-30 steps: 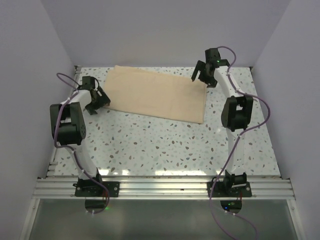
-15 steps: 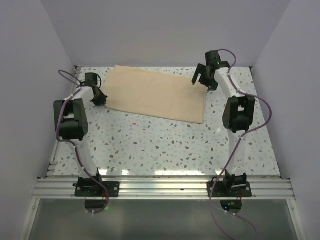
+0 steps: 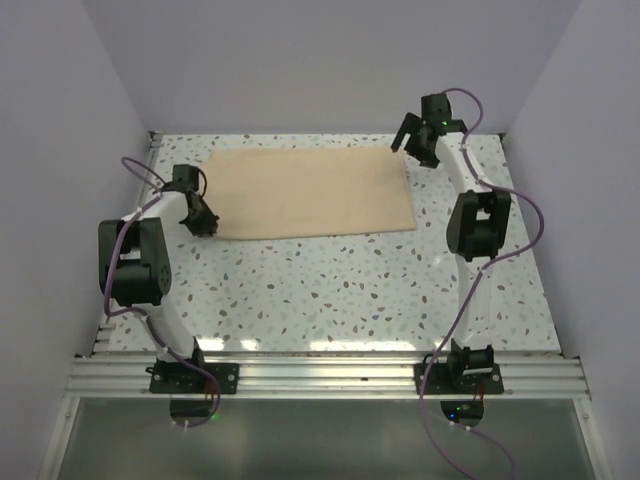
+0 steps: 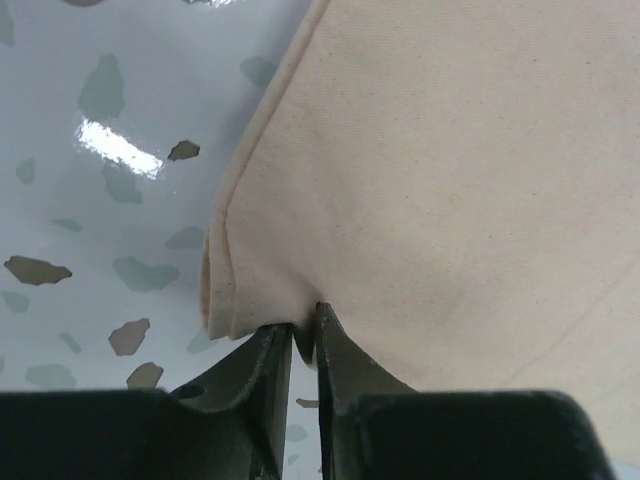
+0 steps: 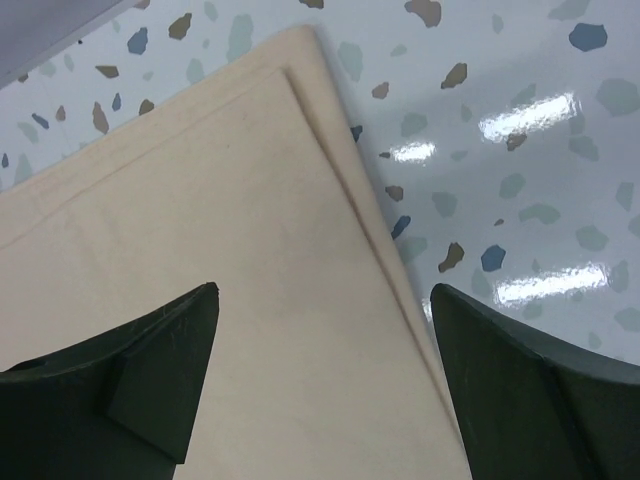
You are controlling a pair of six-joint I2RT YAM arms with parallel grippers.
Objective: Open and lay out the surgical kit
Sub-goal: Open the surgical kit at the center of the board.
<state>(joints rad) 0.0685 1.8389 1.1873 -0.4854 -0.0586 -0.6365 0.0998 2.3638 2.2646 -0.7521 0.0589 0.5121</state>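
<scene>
The surgical kit shows only as its beige cloth wrap (image 3: 310, 190), lying flat across the far half of the speckled table. My left gripper (image 3: 207, 222) sits at the wrap's near left corner. In the left wrist view the left gripper (image 4: 303, 330) is shut on a small fold of the cloth wrap (image 4: 450, 180) at its edge. My right gripper (image 3: 412, 145) hovers over the far right corner. The right wrist view shows the right gripper (image 5: 322, 290) wide open above the hemmed cloth wrap (image 5: 230, 250), holding nothing.
Pale walls close in the table (image 3: 330, 290) on the left, back and right. An aluminium rail (image 3: 320, 378) with both arm bases runs along the near edge. Purple cables loop off both arms.
The left gripper went from open to shut on the wrap's left edge and drew it toward the near side. The wrap now lies squarer. The right gripper moved back and up, staying open.
</scene>
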